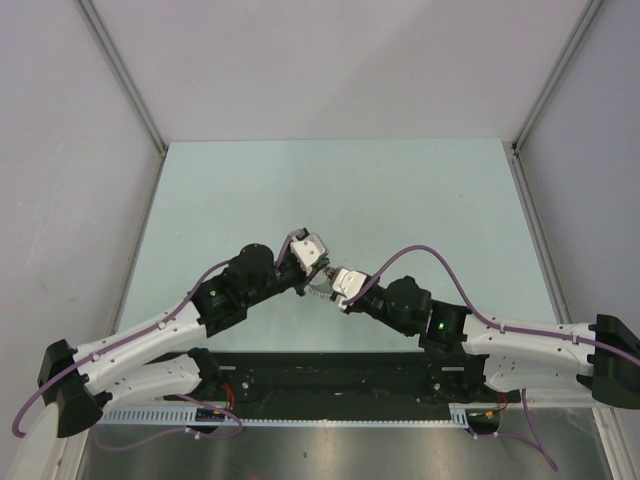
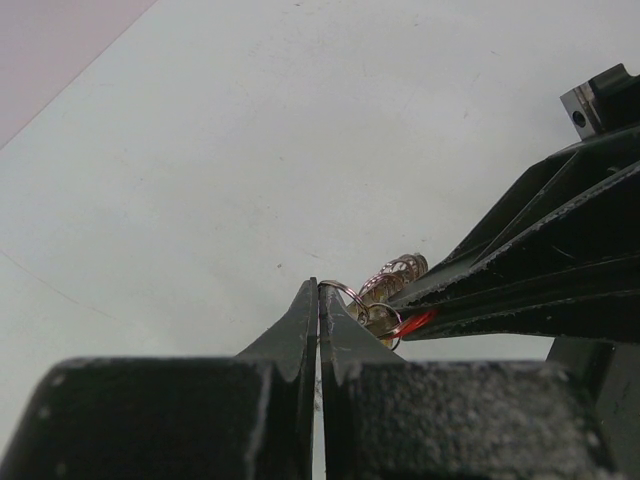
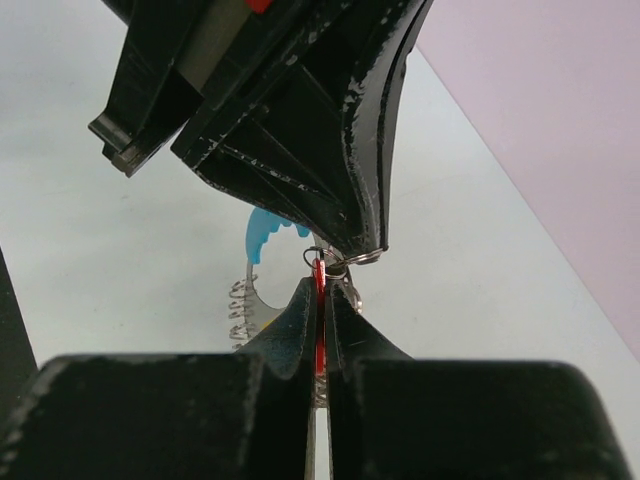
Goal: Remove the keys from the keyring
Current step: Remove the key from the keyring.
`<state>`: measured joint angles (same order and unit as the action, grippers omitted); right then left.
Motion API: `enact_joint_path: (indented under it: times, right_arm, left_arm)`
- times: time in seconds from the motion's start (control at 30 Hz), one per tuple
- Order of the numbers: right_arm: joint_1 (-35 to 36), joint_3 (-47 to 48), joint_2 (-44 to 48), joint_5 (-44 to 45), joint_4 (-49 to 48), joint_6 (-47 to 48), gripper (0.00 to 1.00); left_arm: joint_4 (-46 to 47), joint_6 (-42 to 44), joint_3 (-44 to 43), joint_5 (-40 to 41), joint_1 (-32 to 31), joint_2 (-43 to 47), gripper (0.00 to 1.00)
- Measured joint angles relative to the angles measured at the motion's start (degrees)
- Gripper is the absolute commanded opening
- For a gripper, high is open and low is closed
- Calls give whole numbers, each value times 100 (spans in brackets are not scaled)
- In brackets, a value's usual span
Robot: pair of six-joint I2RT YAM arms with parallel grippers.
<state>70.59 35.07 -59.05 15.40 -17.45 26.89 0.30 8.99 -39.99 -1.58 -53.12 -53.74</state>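
Left gripper point(image 2: 319, 290) pinched tight on keyring point(image 2: 400, 270) wire. Right gripper point(image 3: 319, 288) clamped on red key point(image 3: 318, 270). Tips nearly touching. Blue arc point(image 3: 262, 236) behind.

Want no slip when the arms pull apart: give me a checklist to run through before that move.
1. Left gripper shut on the keyring's thin wire loop: ok.
2. Right gripper shut on the key's red head: ok.
3. Key off the keyring: cannot tell, the joint is hidden at the fingertips.
4. Blue arc and coil hanging outside both grips: ok.
5. Room between the two gripper tips: not ok, they nearly touch.
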Motion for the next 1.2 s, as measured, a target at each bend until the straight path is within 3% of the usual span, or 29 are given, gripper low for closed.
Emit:
enact_joint_path:
  times: [0.47, 0.8, 0.97, 1.2]
  right_arm:
    - [-260, 0, -52, -7, -243, 164, 0]
    - [-601, 0, 221, -201, 90, -35, 0]
    - [-592, 0, 361, -260, 363, -190, 0]
    - [-732, 122, 686, -533, 789, -782, 0]
  left_arm:
    - [96, 2, -31, -35, 4, -37, 0]
    - [133, 0, -90, -205, 26, -50, 0]
    - [-120, 79, -275, -201, 44, -81, 21]
    - [-503, 358, -579, -525, 179, 37, 40]
